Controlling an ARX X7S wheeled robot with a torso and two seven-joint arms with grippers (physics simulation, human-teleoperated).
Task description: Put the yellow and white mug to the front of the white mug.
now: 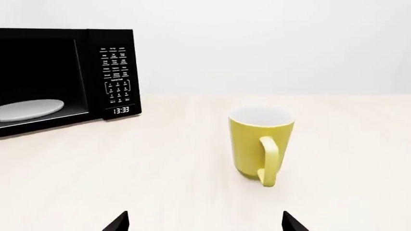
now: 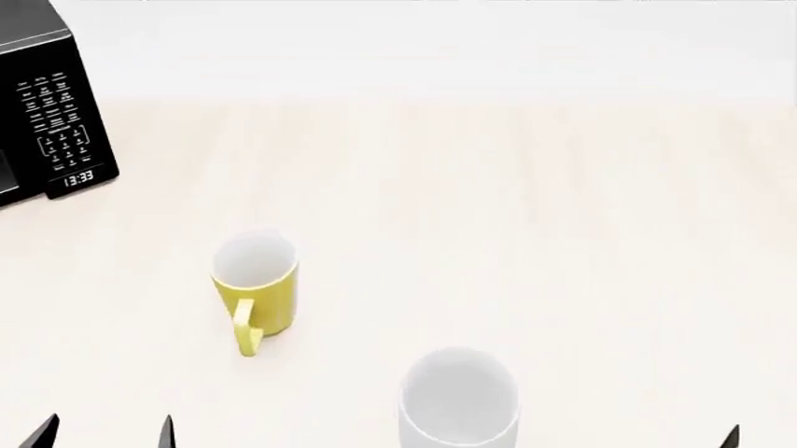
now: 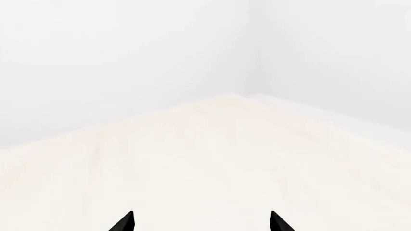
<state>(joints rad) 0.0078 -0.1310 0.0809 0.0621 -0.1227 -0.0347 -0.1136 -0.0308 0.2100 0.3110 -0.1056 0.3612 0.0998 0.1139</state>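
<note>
On the pale bench (image 2: 524, 205), nothing of the task looks done yet: the yellow and white mug (image 2: 257, 285) stands upright and untouched toward the robot's left, farther from the robot than the white mug (image 2: 458, 401), which sits near the lower edge of the head view, well apart from it and to its right. The left gripper (image 1: 204, 221) hangs empty just short of the yellow and white mug, fingers spread wide with the mug's handle turned toward it; the right gripper (image 3: 200, 221) is likewise spread wide and empty, facing bare bench and a wall corner. By my reading, the whole job remains: closing in, gripping, lifting and setting the mug down in front of the white one. The small mug is a smooth, slightly tapered cylinder, matte yellow outside with a white interior and a thick yellow loop handle; its white patch does not show from these angles. The white mug is wider, plain and glossless, seen mostly from above, so its handle cannot be made out. The bench has a faint light wood grain. A black microwave (image 1: 64, 79) stands at the far left, boxy, with a white keypad and a pale plate inside.
</note>
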